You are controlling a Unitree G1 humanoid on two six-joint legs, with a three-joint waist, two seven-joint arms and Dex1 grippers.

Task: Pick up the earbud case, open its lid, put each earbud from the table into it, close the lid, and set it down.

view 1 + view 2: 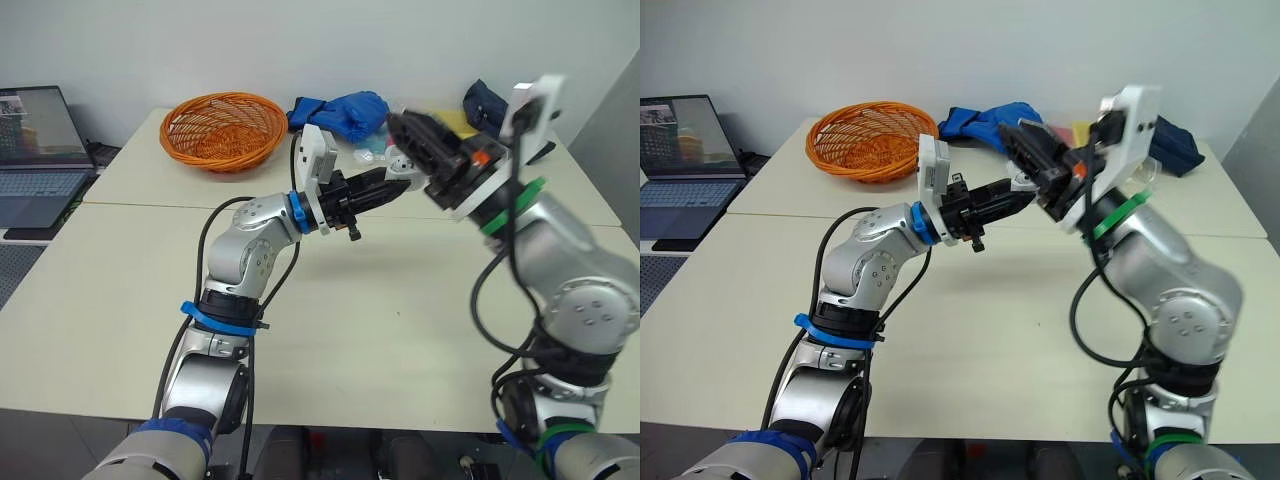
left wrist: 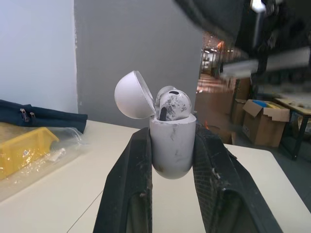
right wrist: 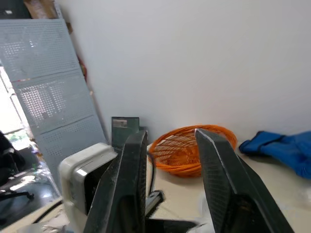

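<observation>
Left wrist view first: left gripper (image 2: pixel 172 136) has its two black fingers (image 2: pixel 130 189) pressed on both sides of the white earbud case (image 2: pixel 172 148). The case is clamped upright between them and lifted above the table (image 2: pixel 53 199). The lid (image 2: pixel 133 94) of the case is swung open to one side. One earbud (image 2: pixel 175 104) sits in the case with its round head out, and a second one shows partly behind it. On the table beyond lie a yellow thing in a clear bag (image 2: pixel 24 150) and a dark blue pouch (image 2: pixel 43 121).

Right wrist view: right gripper (image 3: pixel 171 132) has its fingers apart and nothing is between them. Through the gap the orange basket (image 3: pixel 175 155) is seen on the table, with a blue cloth (image 3: pixel 286 145) near it. A white block (image 3: pixel 87 170) on the left arm's wrist is near the gripper.

Eye views: both arms are raised over the middle of the table. The left gripper reaches toward the robot's right, and the right gripper hangs just above and beside its tip. The case there is too small to describe. The basket and the blue cloth are at the far side of the table, and an open laptop (image 1: pixel 35 150) stands at the far left.
</observation>
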